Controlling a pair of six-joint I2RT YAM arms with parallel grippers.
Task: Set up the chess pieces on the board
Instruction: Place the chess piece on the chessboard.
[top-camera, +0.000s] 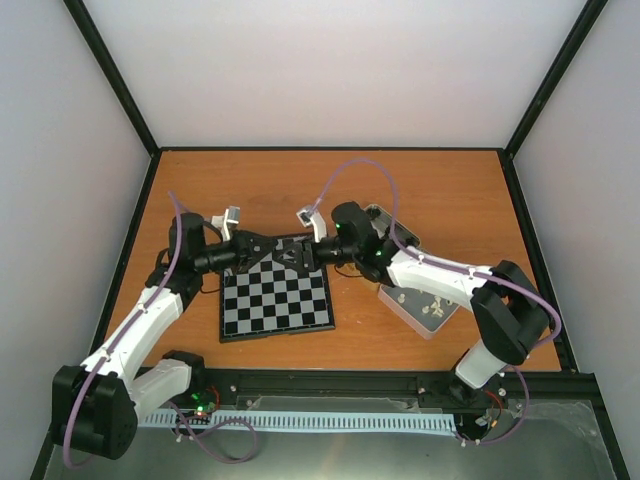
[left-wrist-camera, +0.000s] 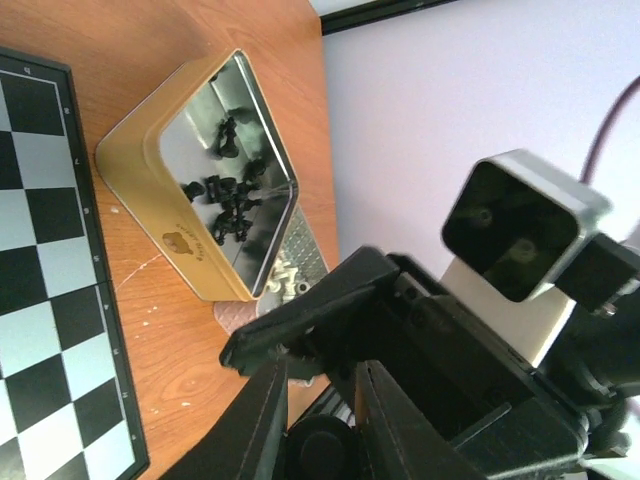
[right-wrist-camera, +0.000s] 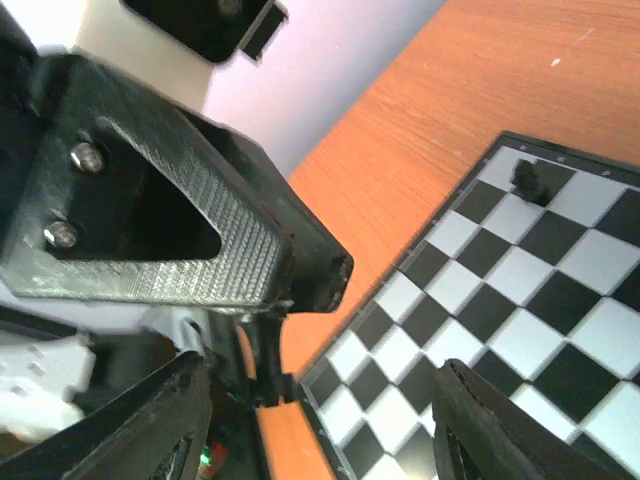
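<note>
So both arms are meeting right over the far edge of the board (top-camera: 275, 310). The left gripper (left-wrist-camera: 320, 372) is pinching nearly shut, and from the right wrist camera it looks like it's gripping one small dark piece (right-wrist-camera: 263, 355) by the top, dangling just above that far edge. Hard to be 100% sure since it's so tiny. The right gripper (right-wrist-camera: 315, 400) is hanging wide open beside it, holding nothing.

Looks to me like the step is getting this one chessman onto its square. Only one other dark piece (right-wrist-camera: 527, 178) is sitting on the board, close to an edge. The rest are lying in the gold tin (left-wrist-camera: 170, 230) off the board's far right corner, with the white ones in another tin (top-camera: 420, 322) to the board's right.

Next it's needing the left arm lowering straight onto a back-row square and opening gently, while the right one is backing away.
</note>
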